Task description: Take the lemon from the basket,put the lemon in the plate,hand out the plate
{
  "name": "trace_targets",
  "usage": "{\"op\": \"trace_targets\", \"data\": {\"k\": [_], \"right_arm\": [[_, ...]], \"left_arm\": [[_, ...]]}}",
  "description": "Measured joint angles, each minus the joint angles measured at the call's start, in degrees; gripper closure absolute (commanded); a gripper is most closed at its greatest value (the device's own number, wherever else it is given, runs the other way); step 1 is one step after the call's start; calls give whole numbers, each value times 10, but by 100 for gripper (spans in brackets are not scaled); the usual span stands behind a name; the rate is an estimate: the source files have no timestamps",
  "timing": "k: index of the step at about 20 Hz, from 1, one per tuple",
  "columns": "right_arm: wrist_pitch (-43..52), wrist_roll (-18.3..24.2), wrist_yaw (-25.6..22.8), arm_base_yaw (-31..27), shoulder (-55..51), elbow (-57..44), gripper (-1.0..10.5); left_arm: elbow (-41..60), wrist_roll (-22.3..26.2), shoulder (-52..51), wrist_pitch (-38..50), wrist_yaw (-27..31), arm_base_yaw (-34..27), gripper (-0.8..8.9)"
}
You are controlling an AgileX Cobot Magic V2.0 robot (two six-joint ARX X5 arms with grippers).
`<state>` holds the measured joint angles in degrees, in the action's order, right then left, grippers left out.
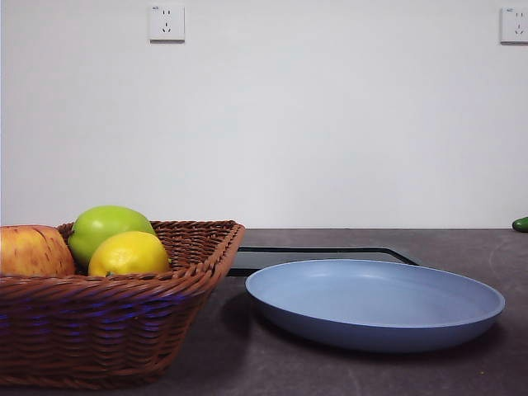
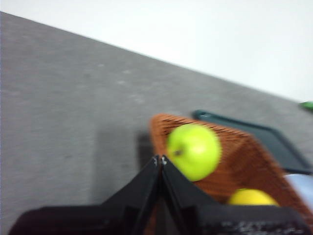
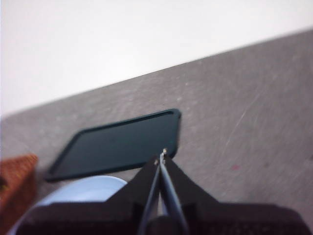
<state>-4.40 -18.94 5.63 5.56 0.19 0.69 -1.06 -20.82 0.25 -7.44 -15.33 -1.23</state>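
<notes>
The lemon [image 1: 129, 254] was noted in the basket [image 1: 99, 330] against two apples, both grippers closed and empty above the table, so a neighbouring apple might be grabbed or nudged.

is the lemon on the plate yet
No, the lemon sits in the basket beside the green apple; nothing lies on the plate.

Plain white wall [image 1: 330, 124] with two sockets [image 1: 167, 23] behind a grey table [image 1: 462, 243].
</notes>
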Motion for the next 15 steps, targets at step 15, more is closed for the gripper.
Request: {"op": "trace_targets", "data": {"k": [15], "right_arm": [[-149, -105, 4, 0, 111, 133, 943]], "left_arm": [[-174, -27, 138, -102, -26, 0, 807]]}}
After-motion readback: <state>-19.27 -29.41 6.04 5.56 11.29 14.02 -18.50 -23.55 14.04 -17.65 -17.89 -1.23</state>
